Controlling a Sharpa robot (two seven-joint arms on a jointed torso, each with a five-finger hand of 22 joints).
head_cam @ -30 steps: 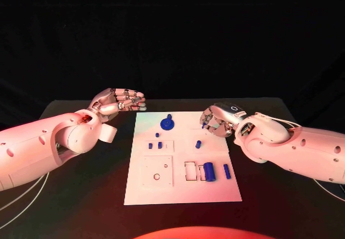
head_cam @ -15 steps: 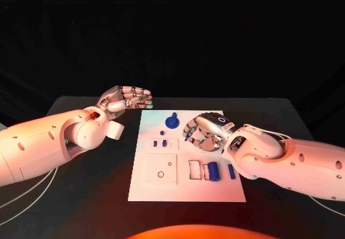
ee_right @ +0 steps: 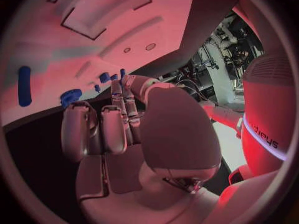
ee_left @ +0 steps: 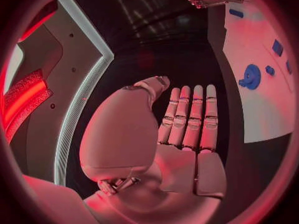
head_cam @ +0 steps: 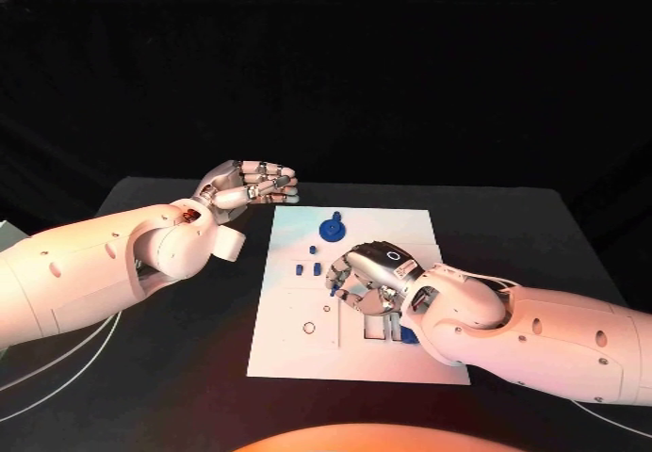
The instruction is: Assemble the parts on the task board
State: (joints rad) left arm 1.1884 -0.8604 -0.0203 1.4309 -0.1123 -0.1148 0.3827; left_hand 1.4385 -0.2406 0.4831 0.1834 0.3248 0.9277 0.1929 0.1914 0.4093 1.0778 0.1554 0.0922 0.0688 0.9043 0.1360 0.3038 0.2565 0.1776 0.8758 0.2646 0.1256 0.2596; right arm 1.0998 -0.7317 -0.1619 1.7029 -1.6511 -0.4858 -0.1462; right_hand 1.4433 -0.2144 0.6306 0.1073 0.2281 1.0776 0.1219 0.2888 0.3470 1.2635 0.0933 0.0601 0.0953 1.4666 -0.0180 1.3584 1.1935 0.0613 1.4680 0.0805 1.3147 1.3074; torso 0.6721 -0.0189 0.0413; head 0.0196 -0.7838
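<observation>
Right hand swung in from the board's right edge, now over the middle of the board, fingers curled, grip impossible to tell. Left hand parked off the far left corner above the tabletop, fingers straight, holding nothing. Blue round part near the far end, small blue pieces mid-board.

A black table fills the near and middle ground, its far edge running straight from left to right. Beyond that edge hangs a dark, faintly creased backdrop across the whole far side. Reddish light falls on the scene, strongest at the near side.
</observation>
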